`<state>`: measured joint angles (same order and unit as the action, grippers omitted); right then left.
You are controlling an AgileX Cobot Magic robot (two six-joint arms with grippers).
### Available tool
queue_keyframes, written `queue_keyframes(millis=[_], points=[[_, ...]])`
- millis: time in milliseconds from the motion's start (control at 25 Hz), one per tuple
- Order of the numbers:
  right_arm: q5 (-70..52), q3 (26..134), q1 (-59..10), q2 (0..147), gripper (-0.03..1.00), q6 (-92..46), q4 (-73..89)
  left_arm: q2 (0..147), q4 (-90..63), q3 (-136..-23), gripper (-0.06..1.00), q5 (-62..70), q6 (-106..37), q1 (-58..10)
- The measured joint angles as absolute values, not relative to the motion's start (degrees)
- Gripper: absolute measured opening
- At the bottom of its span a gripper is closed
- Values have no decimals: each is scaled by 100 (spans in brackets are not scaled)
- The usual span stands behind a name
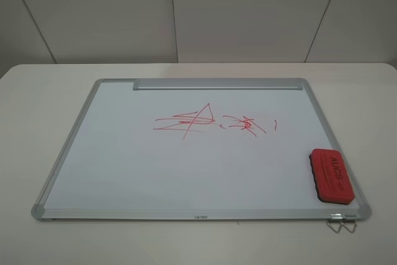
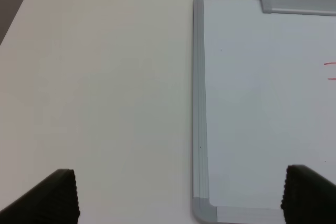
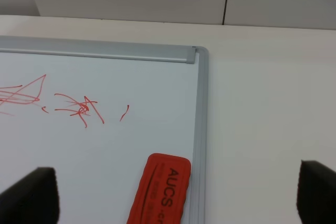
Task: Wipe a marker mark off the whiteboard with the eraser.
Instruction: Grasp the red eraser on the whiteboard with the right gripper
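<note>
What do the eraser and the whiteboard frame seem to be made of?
Eraser: matte red block, probably foam or plastic; its dark base looks like felt. Whiteboard frame: silver with fine ridges and dull sheen, likely aluminium; the grey corner caps look plastic.

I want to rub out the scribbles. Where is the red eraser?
In the high view, the red eraser lies flat on the whiteboard near its front right corner, by the right edge, apart from the marker mark.
</note>
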<state>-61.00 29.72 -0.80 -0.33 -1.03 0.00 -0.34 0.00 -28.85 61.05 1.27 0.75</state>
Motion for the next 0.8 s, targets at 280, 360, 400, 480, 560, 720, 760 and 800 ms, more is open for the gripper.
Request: queue_keyframes(millis=[280,360,400,480,560,720,760,800], points=[[-6100,2972,-80,-33,83,-103,0,-34,0,-2885,77,6105,127,75],[-6100,2972,-80,-33,83,-103,0,-34,0,-2885,77,6105,127,75],[-6100,2972,-80,-33,83,-103,0,-34,0,-2885,77,6105,127,75],[-6100,2972,-80,-33,83,-103,0,-34,0,-2885,77,6105,127,75],[-6100,2972,-80,-33,83,-103,0,-34,0,-2885,77,6105,127,75],[-6100,2972,-80,-33,83,-103,0,-34,0,-2885,77,6105,127,75],[-6100,2972,-80,-33,83,-103,0,-34,0,-2885,77,6105,127,75],[-6100,2972,-80,-33,83,-103,0,-34,0,-2885,77,6105,127,75]])
